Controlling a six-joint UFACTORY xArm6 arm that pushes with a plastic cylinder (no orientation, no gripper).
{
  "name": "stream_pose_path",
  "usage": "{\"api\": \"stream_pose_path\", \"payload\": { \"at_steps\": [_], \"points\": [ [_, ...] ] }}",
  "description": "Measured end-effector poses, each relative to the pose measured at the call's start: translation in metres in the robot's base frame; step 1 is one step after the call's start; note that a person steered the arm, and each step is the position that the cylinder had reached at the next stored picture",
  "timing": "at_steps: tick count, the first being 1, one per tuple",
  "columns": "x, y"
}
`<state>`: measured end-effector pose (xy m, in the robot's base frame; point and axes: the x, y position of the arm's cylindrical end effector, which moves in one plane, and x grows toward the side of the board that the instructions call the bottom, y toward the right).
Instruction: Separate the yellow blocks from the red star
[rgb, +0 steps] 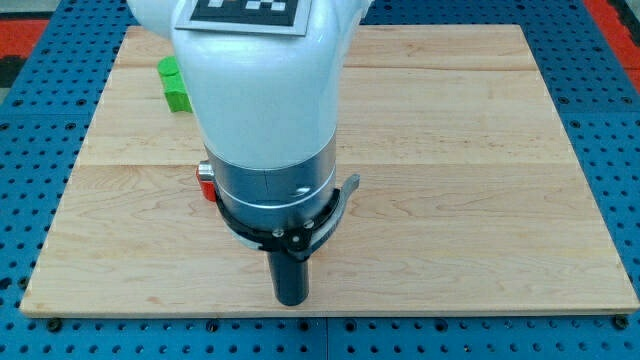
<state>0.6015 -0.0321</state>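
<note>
Mostly hidden, a red block (205, 186) peeks beside the arm, orientation unclear; no claw shows.

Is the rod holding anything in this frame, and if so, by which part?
Nothing is held: my tip rests on bare wooden board, touching no block.

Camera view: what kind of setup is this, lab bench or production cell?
Most likely a lab bench for tabletop pushing tests. A plain wooden board lies on a blue perforated base plate, small green blocks sit near the view's top left, and the arm carries a black-and-white fiducial marker.
</note>
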Motion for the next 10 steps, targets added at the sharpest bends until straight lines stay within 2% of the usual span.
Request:
{"api": "stream_pose_path", "payload": {
  "at_steps": [2,4,5,7,10],
  "points": [
    [-0.029,0.0],
    [-0.036,0.001],
    [-0.036,0.023],
    [-0.044,-0.027],
    [-0.065,-0.011]
  ]
}}
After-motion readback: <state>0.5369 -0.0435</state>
